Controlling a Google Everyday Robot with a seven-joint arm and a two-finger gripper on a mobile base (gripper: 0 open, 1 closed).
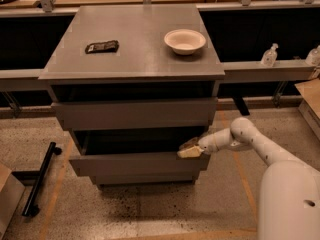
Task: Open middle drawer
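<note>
Atop desk (135,59), saw bowl (185,40) at 2 o'clock, packet (102,46) at 10; found claw (189,149) on rim of middle drawer (130,164), grip impossible to tell.

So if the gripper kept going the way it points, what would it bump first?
Probably the middle drawer; the gripper is at its front's top right edge, pointing left into it. Depth is unclear.
</note>
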